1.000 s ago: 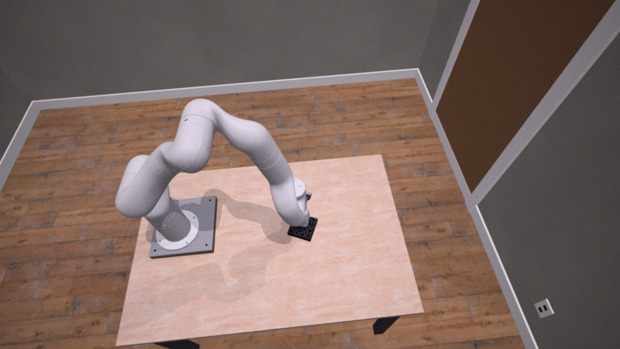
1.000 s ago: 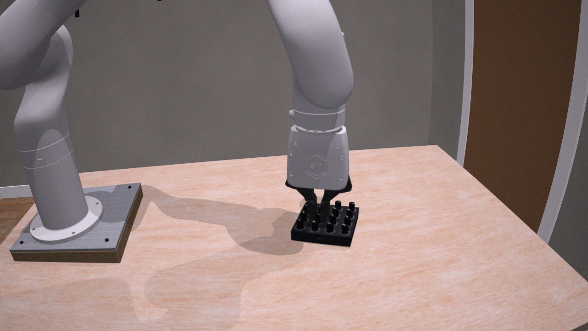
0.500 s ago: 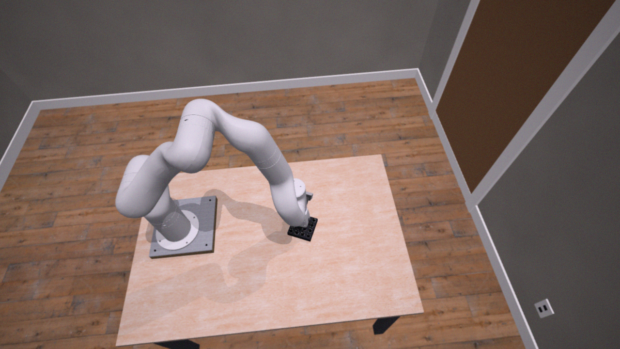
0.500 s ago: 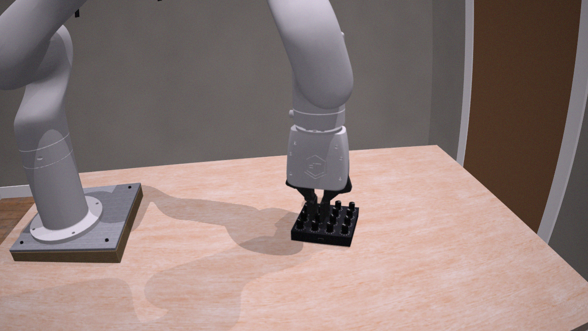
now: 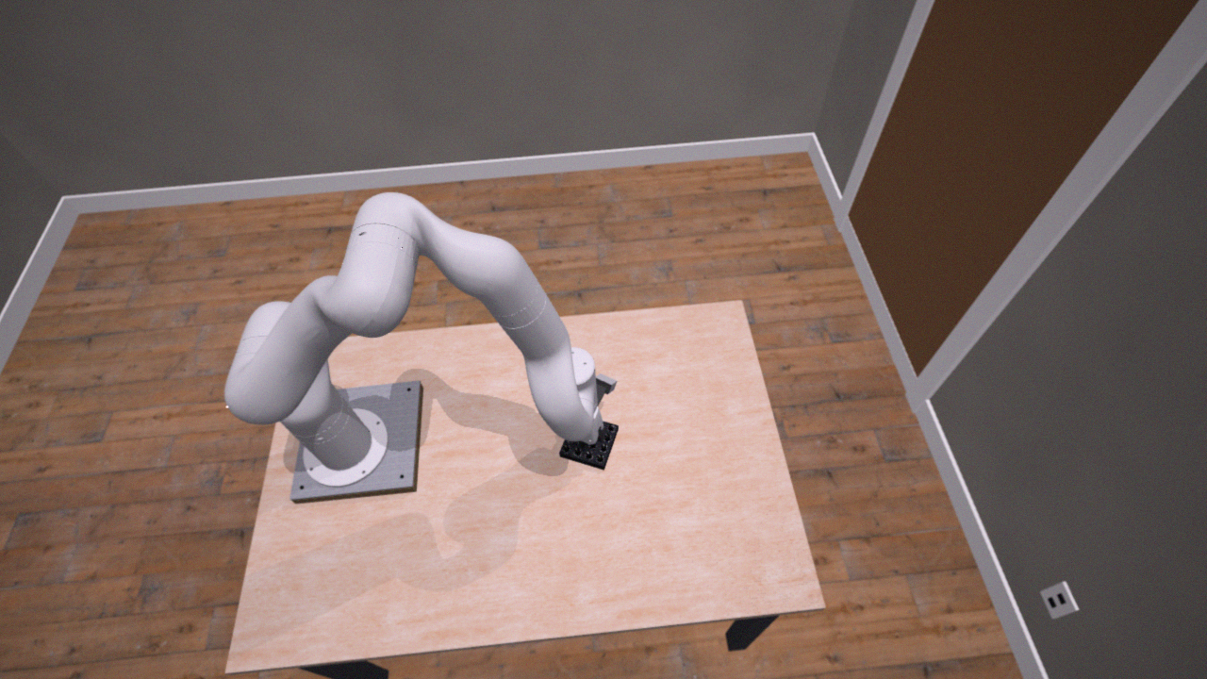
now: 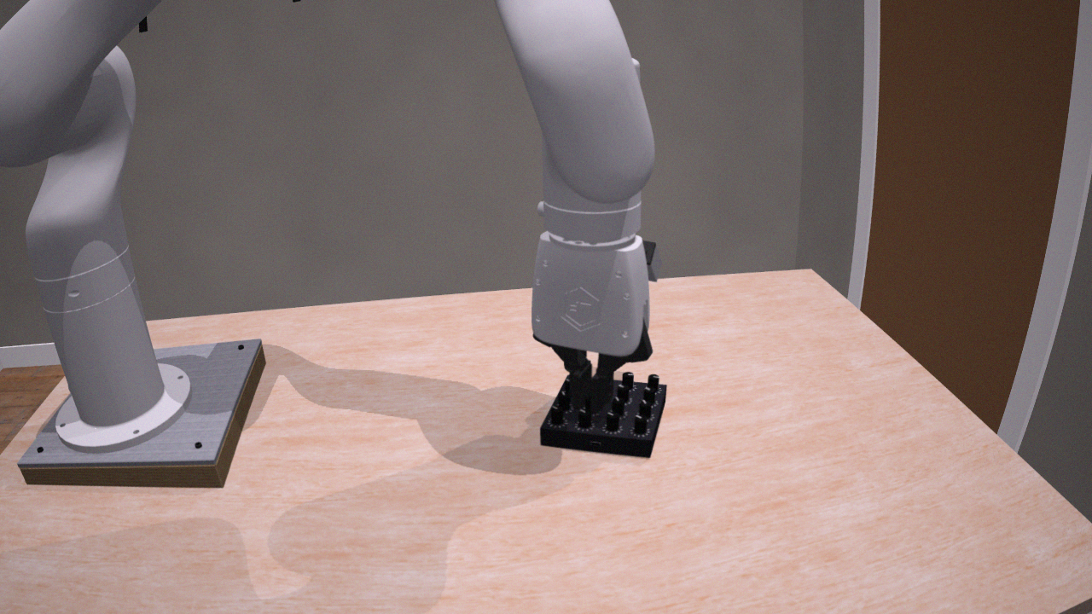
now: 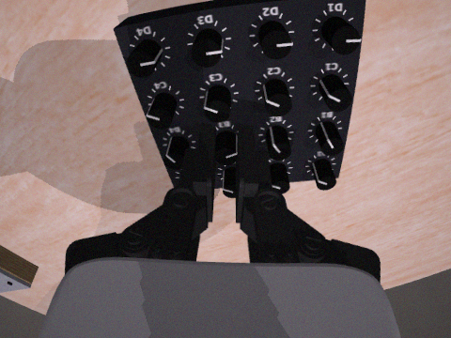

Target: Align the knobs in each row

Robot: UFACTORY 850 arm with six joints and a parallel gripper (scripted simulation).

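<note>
Largest first: you have the table (image 5: 675, 506) (image 6: 763, 496) (image 7: 399, 211) with bare wood on every side of the box. The arm (image 5: 498, 270) (image 6: 588, 114) bends over it, hiding part of the box in the top view. Its base plate (image 5: 401, 455) (image 6: 206, 427) (image 7: 23, 265) sits well apart from the box.

Knob box (image 5: 582, 460) (image 6: 568, 438) (image 7: 246, 61): on the table, directly below your gripper (image 5: 595, 435) (image 6: 591, 396) (image 7: 225, 146). Fingers nearly together, closed on knob B3 (image 7: 226, 146).

Obstacles: knob B4 (image 7: 178, 150) and knob B2 (image 7: 279, 141) flank your fingers, one outside each. Knob C3 (image 7: 217, 100) stands near on the front side, knob A3 (image 7: 229, 180) on the rear side. A4 is hidden by a finger. Tightest room: the narrow gaps between neighbouring knobs.

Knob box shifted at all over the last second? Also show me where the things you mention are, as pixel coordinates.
No. In the exterior view, the box (image 5: 584, 462) (image 6: 630, 445) (image 7: 241, 61) sits in the same place relative to the base plate (image 5: 406, 460) (image 6: 229, 373) (image 7: 21, 268); no visible shift either way.
</note>
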